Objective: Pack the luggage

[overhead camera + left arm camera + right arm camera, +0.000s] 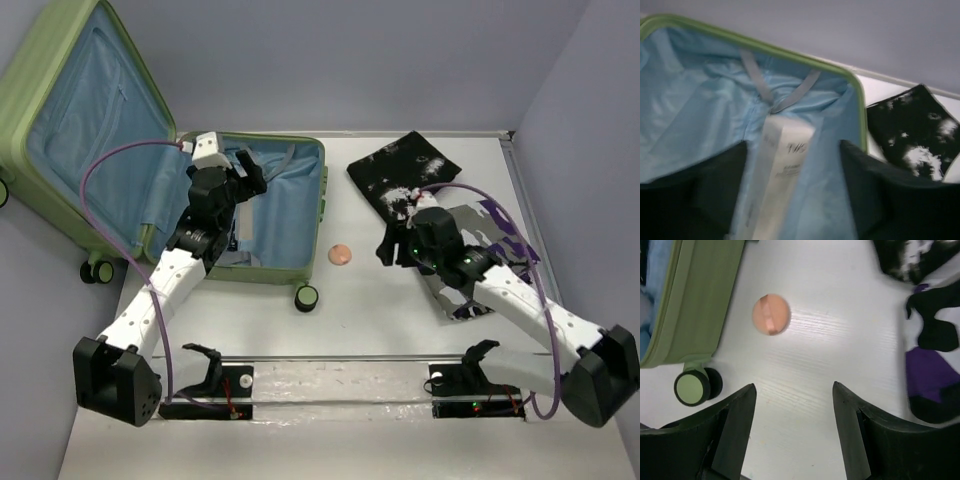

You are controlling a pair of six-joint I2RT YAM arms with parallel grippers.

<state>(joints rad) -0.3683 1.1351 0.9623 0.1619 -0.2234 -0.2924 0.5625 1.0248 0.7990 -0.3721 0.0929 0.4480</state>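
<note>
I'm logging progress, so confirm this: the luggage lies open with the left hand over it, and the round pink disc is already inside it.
One thing is wrong: the pink disc lies on the table, just outside the green wall of the luggage and near a wheel, as the right wrist view shows. The luggage does lie open with the left hand over it.

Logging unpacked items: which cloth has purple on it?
The nearer cloth, partly under the right arm; the far cloth is only black and white.
</note>
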